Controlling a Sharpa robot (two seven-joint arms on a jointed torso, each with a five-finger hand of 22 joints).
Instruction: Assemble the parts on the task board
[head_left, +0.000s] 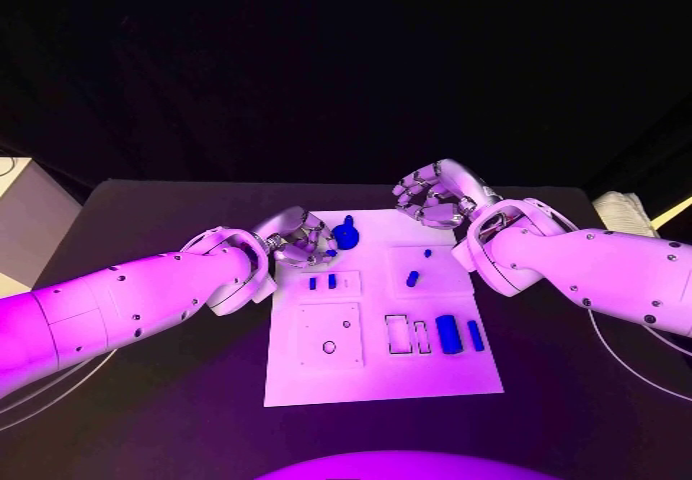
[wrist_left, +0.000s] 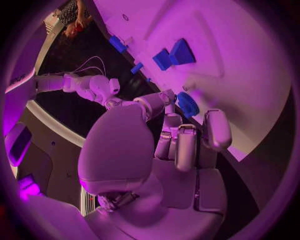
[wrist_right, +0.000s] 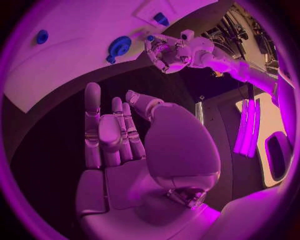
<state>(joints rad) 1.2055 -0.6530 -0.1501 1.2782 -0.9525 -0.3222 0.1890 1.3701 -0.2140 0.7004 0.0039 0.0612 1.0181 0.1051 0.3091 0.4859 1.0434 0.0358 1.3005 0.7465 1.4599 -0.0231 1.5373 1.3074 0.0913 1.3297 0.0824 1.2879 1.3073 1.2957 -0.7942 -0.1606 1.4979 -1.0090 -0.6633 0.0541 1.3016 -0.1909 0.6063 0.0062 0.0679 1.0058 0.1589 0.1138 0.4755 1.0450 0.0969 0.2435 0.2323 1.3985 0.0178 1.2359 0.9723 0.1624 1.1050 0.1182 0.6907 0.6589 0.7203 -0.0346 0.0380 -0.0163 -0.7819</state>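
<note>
Spanning the middle of the head view, the flat white rectangular task board (head_left: 378, 385) is seen on the matte black table (head_left: 144, 420). The silver left hand (head_left: 299, 240) is held at the board's upper left corner, fingers curled nearly closed, a small blue piece gripped at the fingertips. The silver right hand (head_left: 434, 198) hovers above the upper right edge, empty. The rounded glossy blue plastic part (head_left: 346, 234) lies just right of the left hand, the nearer one.
</note>
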